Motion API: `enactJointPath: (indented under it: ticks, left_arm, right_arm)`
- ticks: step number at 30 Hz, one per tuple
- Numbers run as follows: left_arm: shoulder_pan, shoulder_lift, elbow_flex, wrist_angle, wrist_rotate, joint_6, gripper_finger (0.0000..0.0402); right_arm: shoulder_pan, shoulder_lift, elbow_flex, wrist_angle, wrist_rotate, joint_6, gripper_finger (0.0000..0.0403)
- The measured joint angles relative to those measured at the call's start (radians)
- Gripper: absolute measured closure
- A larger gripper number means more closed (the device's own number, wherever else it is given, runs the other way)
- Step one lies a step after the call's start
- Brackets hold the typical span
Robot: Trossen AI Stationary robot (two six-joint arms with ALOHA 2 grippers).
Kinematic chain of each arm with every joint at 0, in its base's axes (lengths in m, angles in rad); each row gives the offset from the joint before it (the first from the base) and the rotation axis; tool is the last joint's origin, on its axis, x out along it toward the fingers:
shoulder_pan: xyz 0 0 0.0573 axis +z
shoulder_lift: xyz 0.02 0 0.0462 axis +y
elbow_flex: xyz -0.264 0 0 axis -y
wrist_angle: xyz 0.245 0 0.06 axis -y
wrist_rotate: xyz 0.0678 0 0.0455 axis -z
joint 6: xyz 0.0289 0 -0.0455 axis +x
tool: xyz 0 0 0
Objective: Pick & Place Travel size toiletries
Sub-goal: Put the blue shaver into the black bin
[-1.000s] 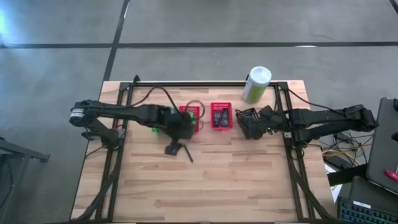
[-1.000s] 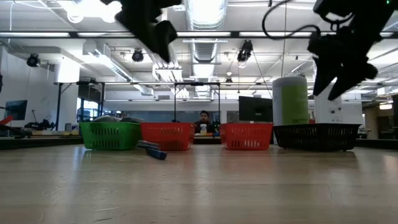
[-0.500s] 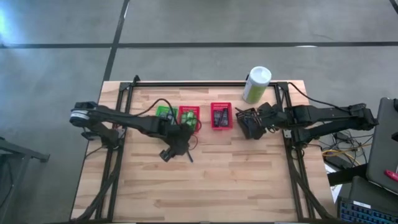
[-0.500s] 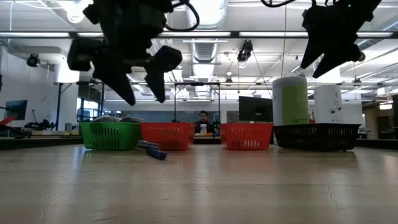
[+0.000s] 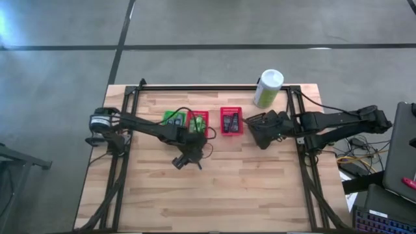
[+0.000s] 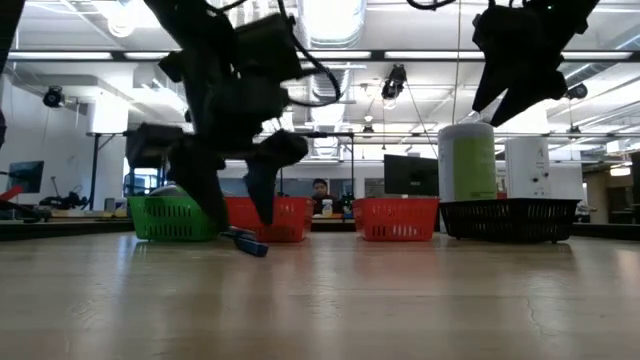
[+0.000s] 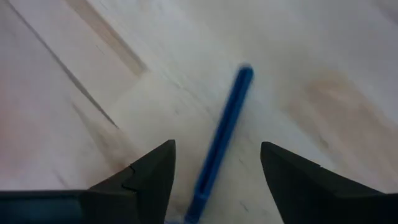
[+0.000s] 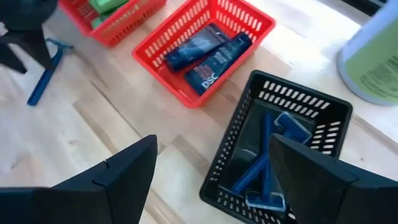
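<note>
A thin blue razor [image 7: 221, 137] lies flat on the wood in front of the red baskets [image 6: 245, 243]. My left gripper [image 7: 217, 186] is open and low over it, one finger on each side of the handle, not touching. My right gripper [image 8: 211, 186] is open and hovers high above the black basket [image 8: 280, 149], which holds several blue razors. The middle red basket [image 8: 205, 50] holds dark flat tubes. The other red basket [image 8: 115, 15] holds green tubes. A green basket [image 5: 172, 118] stands left of them.
The large white-and-green canister [image 5: 268, 88] stands at the far edge behind the black basket. The four baskets stand in a row across the table's far half. Bare wood [image 5: 214, 195] fills the near half. A person shows far off in the room [image 6: 320, 192].
My left gripper has moved from above the baskets toward the near edge and come down, open, until its fingers straddle the razor on the table. My right gripper has risen a little above the black basket. The razor has not moved.
</note>
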Motion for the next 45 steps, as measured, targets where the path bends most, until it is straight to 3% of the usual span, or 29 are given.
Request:
enactJointPath:
  ticks: [15, 23, 33, 37, 41, 45]
  left_arm:
    - [0.035, 0.068, 0.002, -0.032, 0.011, 0.061, 0.0289]
    - [0.035, 0.066, 0.006, -0.031, -0.019, 0.035, 0.0369]
    - [0.037, 0.005, 0.078, -0.056, -0.036, -0.106, 0.0363]
    - [0.037, -0.052, 0.131, -0.049, -0.031, -0.211, 0.0372]
    - [0.036, -0.099, 0.19, 0.012, -0.057, -0.324, 0.0369]
    - [0.034, -0.118, 0.255, 0.096, -0.078, -0.404, 0.037]
  right_arm:
    - [0.048, 0.118, 0.065, 0.0, -0.002, 0.004, 0.0141]
    - [0.075, 0.11, 0.064, 0.008, -0.002, 0.006, 0.016]
    - [0.209, 0.071, 0.064, 0.022, -0.002, 0.044, 0.0146]
    - [0.248, 0.067, 0.064, 0.053, -0.061, 0.113, 0.0132]
    - [0.247, 0.059, 0.064, 0.158, -0.114, 0.173, 0.0122]
    - [0.248, 0.057, 0.064, 0.308, -0.086, 0.123, 0.0116]
